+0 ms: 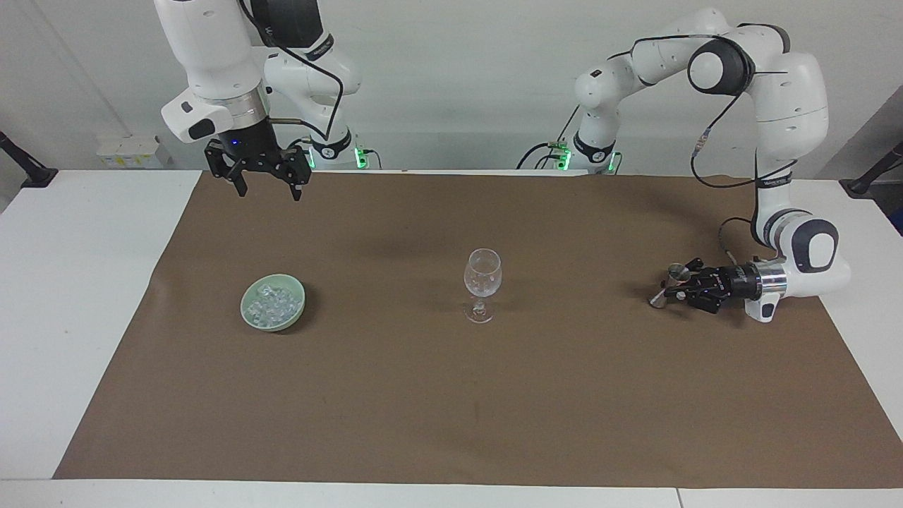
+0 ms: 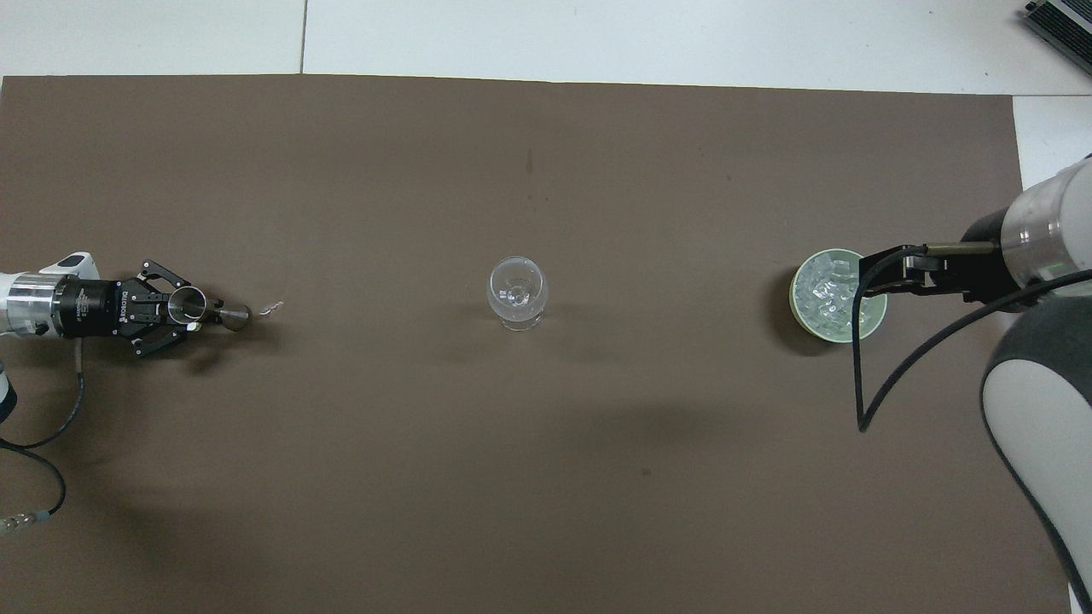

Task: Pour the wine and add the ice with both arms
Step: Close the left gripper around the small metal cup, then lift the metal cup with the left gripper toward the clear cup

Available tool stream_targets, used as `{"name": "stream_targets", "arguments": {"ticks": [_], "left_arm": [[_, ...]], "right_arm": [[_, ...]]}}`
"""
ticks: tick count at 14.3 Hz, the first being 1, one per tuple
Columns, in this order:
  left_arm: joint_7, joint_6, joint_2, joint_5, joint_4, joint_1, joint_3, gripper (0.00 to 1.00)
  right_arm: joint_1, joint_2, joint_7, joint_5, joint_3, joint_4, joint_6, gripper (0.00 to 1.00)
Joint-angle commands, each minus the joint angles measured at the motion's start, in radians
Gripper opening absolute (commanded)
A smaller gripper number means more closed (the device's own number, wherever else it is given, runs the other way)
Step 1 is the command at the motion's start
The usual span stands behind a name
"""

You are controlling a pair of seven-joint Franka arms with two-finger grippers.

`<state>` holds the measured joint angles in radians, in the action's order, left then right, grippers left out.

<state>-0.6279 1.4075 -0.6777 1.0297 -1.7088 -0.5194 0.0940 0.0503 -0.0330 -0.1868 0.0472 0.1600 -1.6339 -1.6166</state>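
A clear stemmed glass (image 1: 482,279) (image 2: 516,292) stands upright mid-mat. Toward the right arm's end of the table sits a pale green bowl (image 1: 244,307) (image 2: 797,314) filled with the ice (image 1: 274,303) (image 2: 827,294). My left gripper (image 1: 677,284) (image 2: 192,310) lies level and low over the mat at the left arm's end, shut on a small metal jigger (image 1: 667,287) (image 2: 213,312) that is tilted toward the glass. My right gripper (image 1: 270,189) hangs high, open and empty, over the bowl. The wine is out of view.
A brown mat (image 1: 451,395) covers most of the white table (image 1: 77,282). A tiny glint of light falls on the mat just past the jigger's tip. The right arm's cable (image 2: 862,375) loops over the bowl in the overhead view.
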Motion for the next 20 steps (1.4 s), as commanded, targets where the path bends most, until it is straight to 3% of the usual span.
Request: {"name": "stream_targets", "arguments": {"ticks": [1,9,20], "left_arm": [[-0.018,-0.013,0.003,0.036,0.009,-0.004,0.021,0.00],[-0.082,0.102,0.046,0.096,0.032,0.027,0.110,0.00],[-0.214,0.343,0.159,0.179,0.021,0.225,0.136,0.00]], "right_arm": [[0.017,-0.022,0.023,-0.018,0.009,-0.021,0.004,1.00],[0.017,-0.022,0.023,-0.018,0.009,-0.021,0.004,1.00],[0.017,-0.022,0.023,-0.018,0.009,-0.021,0.006,1.00]]}}
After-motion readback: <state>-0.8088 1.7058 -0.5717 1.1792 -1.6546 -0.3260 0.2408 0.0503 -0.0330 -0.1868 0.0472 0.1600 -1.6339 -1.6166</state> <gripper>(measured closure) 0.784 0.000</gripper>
